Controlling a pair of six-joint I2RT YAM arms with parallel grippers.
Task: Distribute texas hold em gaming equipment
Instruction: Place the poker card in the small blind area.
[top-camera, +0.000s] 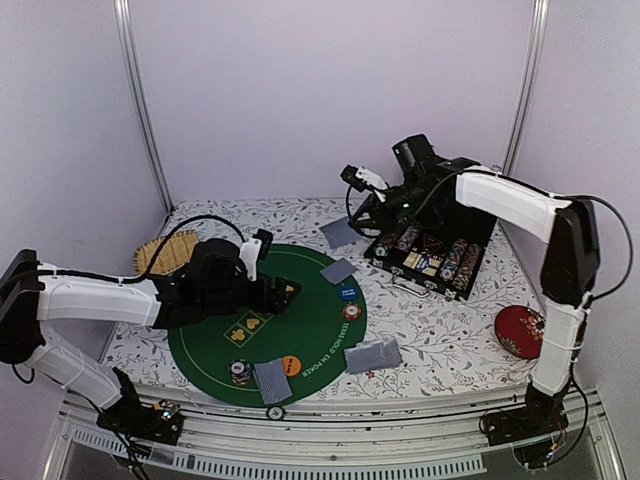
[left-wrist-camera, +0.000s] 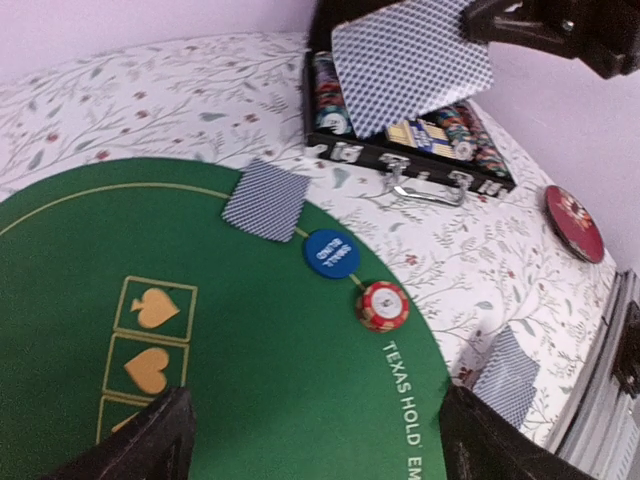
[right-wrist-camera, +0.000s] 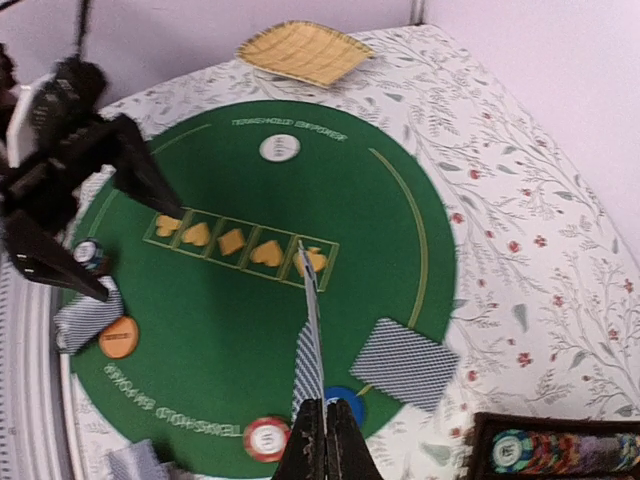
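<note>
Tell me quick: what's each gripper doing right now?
Left gripper: jaws open, holding nothing.
Right gripper: jaws shut on a playing card, held edge-up off the table.

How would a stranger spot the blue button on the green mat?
Start at the round green mat. Along its edge nearest the black chip case sit a card, the blue button, then a striped chip. Only the button is solid blue with white lettering.

White arms, black joints and cables, black claws
</note>
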